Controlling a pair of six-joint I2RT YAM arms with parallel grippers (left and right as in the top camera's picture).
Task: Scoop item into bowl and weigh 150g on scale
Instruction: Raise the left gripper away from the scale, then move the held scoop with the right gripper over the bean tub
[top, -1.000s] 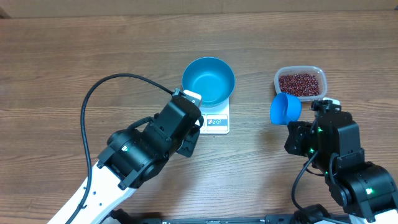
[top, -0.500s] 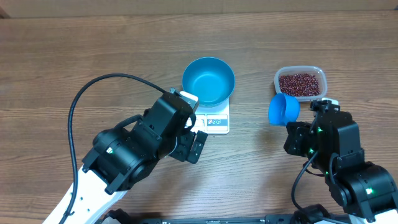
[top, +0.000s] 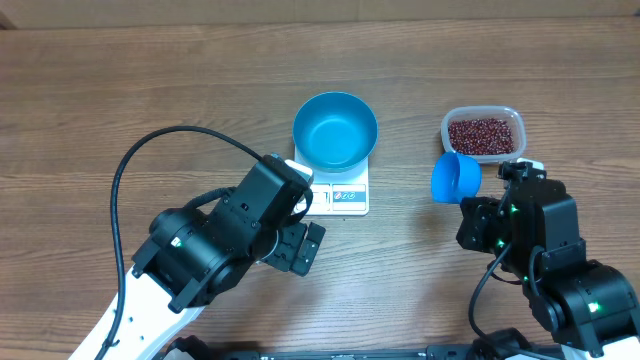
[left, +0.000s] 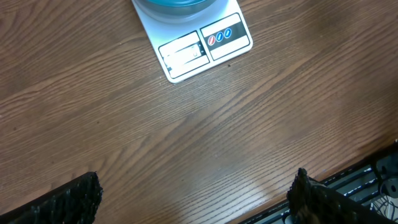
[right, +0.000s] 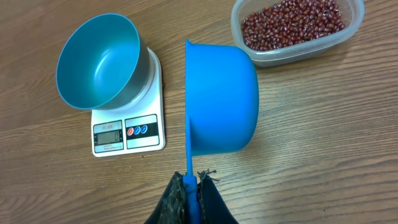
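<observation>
At counter (top: 150, 80) centre: blue bowl (top: 335, 130) seated on white scale (top: 348, 196). Far right: beans (top: 483, 135) heaped in clear tub (top: 483, 110). Right hand (right: 189, 196) pinching blue scoop (right: 221, 99) by its handle, beside tub. Left hand (left: 194, 190) spread wide, near scale.

Left fingers (left: 68, 202) spread wide; right fingers (right: 171, 202) pinch scoop (right: 224, 99).

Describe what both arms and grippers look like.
Both the left arm and right arm are bulky black housings with small green lights. The left arm has a white lower link and a looping black cable. The left gripper and right gripper are black too.
</observation>
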